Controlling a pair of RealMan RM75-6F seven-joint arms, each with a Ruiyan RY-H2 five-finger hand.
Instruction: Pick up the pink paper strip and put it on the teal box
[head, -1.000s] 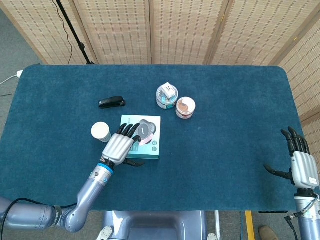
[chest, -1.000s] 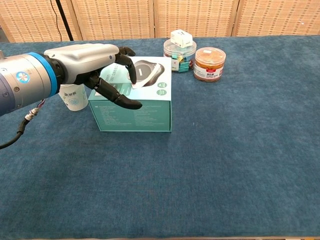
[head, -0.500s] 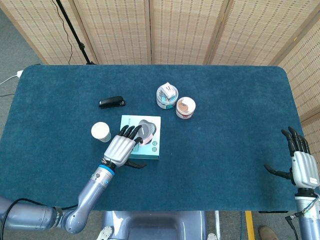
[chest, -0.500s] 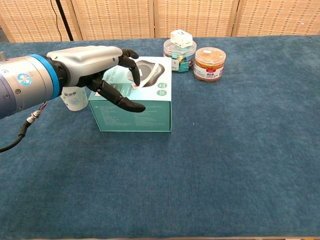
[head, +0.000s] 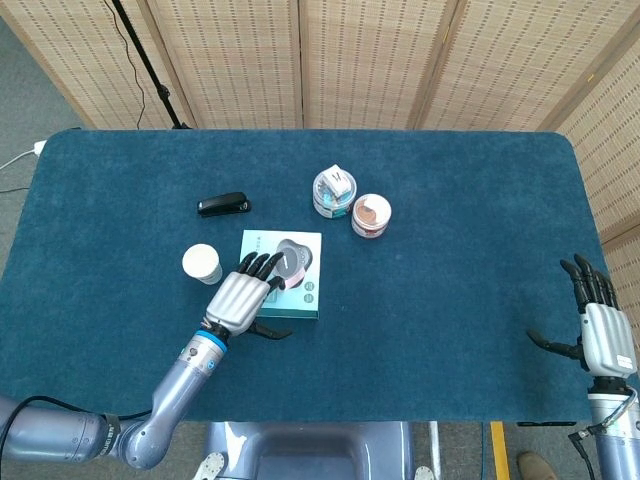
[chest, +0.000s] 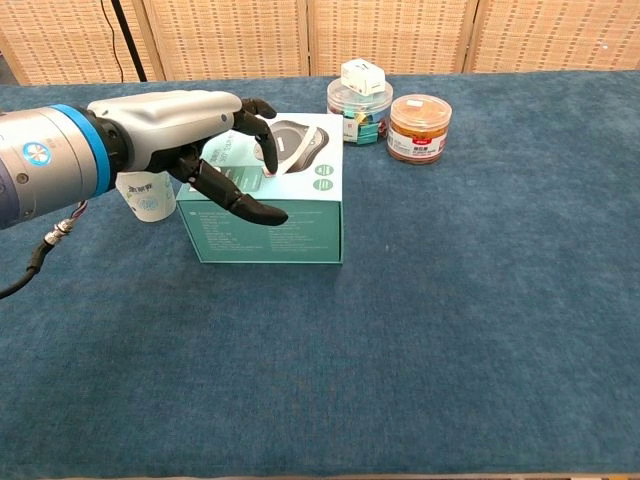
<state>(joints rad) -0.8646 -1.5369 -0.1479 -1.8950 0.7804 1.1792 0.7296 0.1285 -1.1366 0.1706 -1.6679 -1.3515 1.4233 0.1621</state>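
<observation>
The pink paper strip (head: 291, 281) shows only as a thin sliver at the fingertips of the left hand (head: 239, 294), lying on top of the teal box (head: 303, 287); whether the fingers still touch it is hard to make out. That hand reaches over the box's near left corner, fingers spread and holding nothing, thumb pointing out in front of the box wall in the chest view. The right hand (head: 600, 325) sits at the table's far right edge, fingers apart and empty, its arm cut off by the frame.

A dark blue cloth covers the table (head: 450, 220). A paper cup (head: 202, 264) stands just left of the box, a black stapler (head: 223, 205) beyond it, and two round jars (head: 353, 200) behind the box. Woven folding screens (head: 370, 60) close off the back.
</observation>
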